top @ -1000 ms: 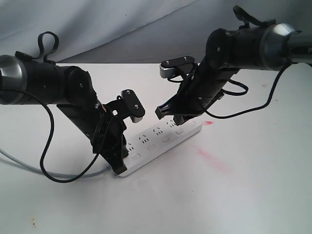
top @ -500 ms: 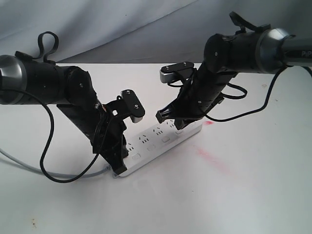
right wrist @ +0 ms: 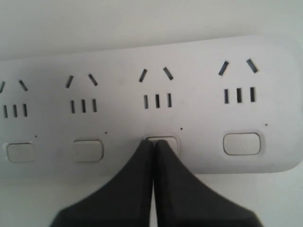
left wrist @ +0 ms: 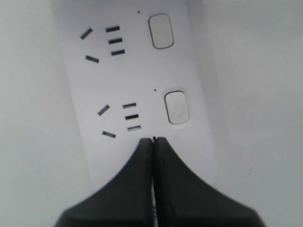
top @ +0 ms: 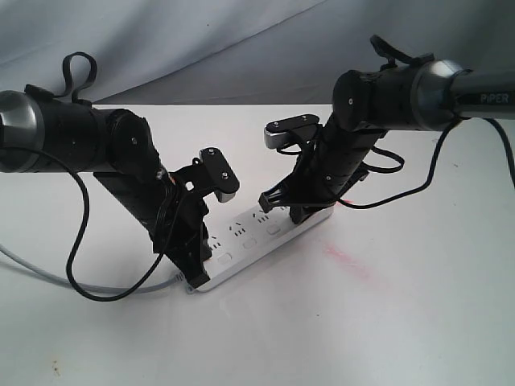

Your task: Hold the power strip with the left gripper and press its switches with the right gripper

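Observation:
The white power strip [top: 256,235] lies slantwise on the table, its grey cord [top: 36,272] leaving the near-left end. My left gripper [top: 195,272] is shut, its tips pressed down on that cord end. In the left wrist view the shut left gripper [left wrist: 154,140] rests on the power strip [left wrist: 142,80] just short of a switch [left wrist: 177,107]; another switch [left wrist: 161,31] lies beyond. My right gripper [top: 294,214] is shut. In the right wrist view the right gripper [right wrist: 154,141] sits on a switch [right wrist: 166,140], second from the rounded end, partly hiding it. Its neighbour switches [right wrist: 241,143] [right wrist: 88,150] are uncovered.
A black cable [top: 88,285] loops from the left arm down onto the table beside the cord. Red smears [top: 346,261] mark the white table to the right of the strip. A grey cloth backdrop [top: 201,40] rises behind the table.
My right gripper has come down, from above the strip onto a switch. The left arm and the strip have not moved.

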Motion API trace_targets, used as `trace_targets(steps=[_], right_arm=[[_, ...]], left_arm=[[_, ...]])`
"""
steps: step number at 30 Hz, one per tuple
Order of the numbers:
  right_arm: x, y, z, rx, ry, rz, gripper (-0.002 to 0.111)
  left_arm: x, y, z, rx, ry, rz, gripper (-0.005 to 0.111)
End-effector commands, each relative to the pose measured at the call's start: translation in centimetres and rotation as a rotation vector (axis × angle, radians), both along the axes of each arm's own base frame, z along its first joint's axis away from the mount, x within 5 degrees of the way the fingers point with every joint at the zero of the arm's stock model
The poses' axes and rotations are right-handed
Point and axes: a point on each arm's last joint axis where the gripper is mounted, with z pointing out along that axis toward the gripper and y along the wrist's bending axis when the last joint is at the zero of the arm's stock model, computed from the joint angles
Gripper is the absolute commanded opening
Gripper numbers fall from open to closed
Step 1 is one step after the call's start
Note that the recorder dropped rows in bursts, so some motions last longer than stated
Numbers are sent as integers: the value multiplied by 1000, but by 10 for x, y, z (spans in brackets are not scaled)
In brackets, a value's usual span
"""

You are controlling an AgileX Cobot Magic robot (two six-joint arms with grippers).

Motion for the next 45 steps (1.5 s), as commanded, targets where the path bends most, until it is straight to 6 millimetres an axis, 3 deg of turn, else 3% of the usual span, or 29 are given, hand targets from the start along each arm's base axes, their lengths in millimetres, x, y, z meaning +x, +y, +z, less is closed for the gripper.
trace_targets(steps=[1,7,15,18,25,27,38,45], right_arm=[[1,2,-20,-28,1,15,0],[1,2,-39,-54,39,14,0],[0,4,-30,-41,20,17,0],[0,4,-14,-20,-11,18,0],[-3,4,58,98,-172,7,0],[-5,3,64,109,-179,5,0],[-7,5,63,119,-160,4,0],[-20,24,55,115,-134,81,0]], left_arm=[[-6,3,-13,44,70,-14,0],[-6,3,-13,44,70,-14,0],[-6,3,-13,44,72,-14,0],[-6,3,-13,44,72,-14,0],[-6,3,-13,44,72,-14,0],[-6,3,-13,44,72,-14,0],[-7,4,-13,46,77,-15,0],[-7,4,-13,46,77,-15,0]])
